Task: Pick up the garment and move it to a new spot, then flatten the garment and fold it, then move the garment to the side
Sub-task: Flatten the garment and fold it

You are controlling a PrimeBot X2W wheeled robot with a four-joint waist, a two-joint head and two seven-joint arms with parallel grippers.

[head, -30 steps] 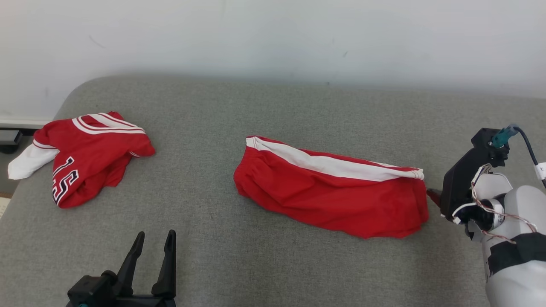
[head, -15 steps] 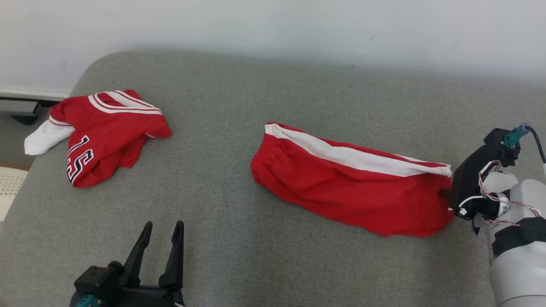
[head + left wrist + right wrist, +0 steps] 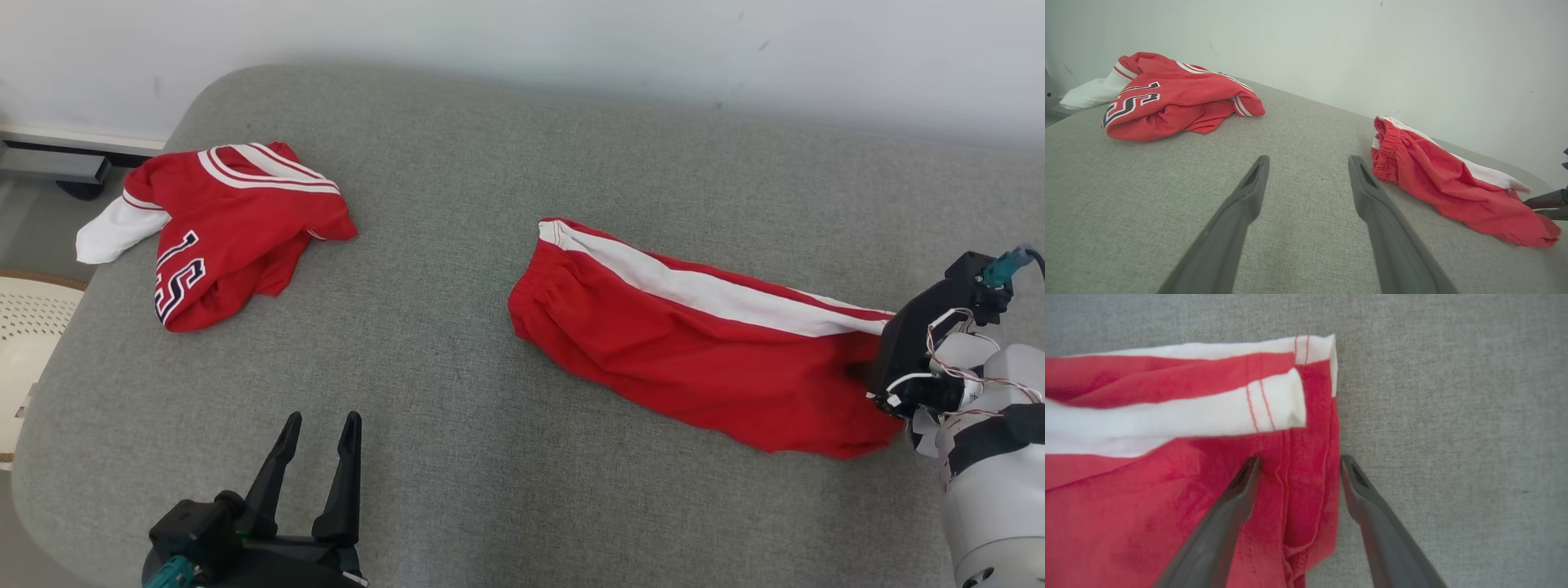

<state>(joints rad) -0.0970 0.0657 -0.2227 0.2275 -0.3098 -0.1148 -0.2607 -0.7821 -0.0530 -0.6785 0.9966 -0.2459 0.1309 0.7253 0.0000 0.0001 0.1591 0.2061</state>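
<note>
The garment, red shorts with a white side stripe, lies flat and slightly rumpled on the grey cushion, waistband toward the left. My right gripper hangs open over the shorts' right hem, one finger above the red cloth and the other at its edge over bare cushion. In the head view its black wrist mount covers that hem end. My left gripper stands open near the front edge, well left of the shorts, with nothing between its fingers. The left wrist view has the shorts at its right.
A crumpled red jersey with a white sleeve and the number 15 lies at the cushion's far left. A white perforated basket stands on the floor beyond the left edge. A pale wall runs behind the cushion.
The head camera has shifted, so the whole picture slid right and up. My right gripper has come from beside the shorts to over their right hem. The left gripper stays as it was.
</note>
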